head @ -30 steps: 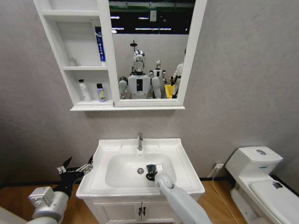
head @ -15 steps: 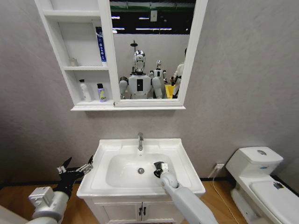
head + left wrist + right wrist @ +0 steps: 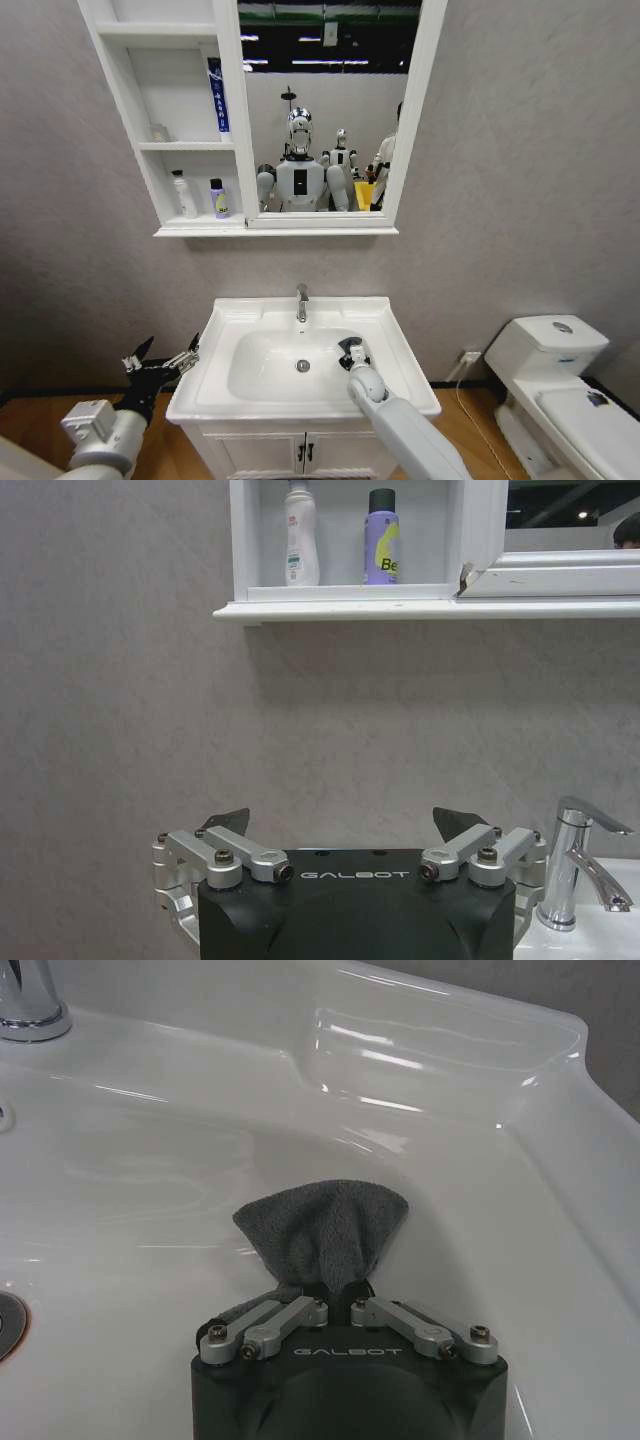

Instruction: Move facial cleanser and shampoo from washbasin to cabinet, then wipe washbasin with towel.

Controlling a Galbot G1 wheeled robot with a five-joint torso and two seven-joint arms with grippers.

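Observation:
My right gripper (image 3: pixel 351 348) is shut on the dark grey towel (image 3: pixel 325 1228) and presses it against the right slope of the washbasin (image 3: pixel 215 330) bowl, near the back right corner. In the right wrist view the cloth fans out ahead of the gripper (image 3: pixel 338 1295). A white bottle (image 3: pixel 184 195) and a purple bottle (image 3: pixel 218 199) stand on the lowest shelf of the cabinet (image 3: pixel 150 120); I cannot tell which is the facial cleanser and which the shampoo. My left gripper (image 3: pixel 160 360) hangs open and empty to the left of the basin.
The chrome tap (image 3: pixel 301 300) stands at the back of the bowl, the drain (image 3: pixel 303 366) at its middle. A blue tube (image 3: pixel 216 95) leans on the middle shelf. A white toilet (image 3: pixel 560 380) is at the right, and the vanity doors (image 3: pixel 300 455) are below the basin.
My right gripper has slid the towel from near the drain toward the bowl's back right side. The left arm has stayed still. The head view has shifted slightly.

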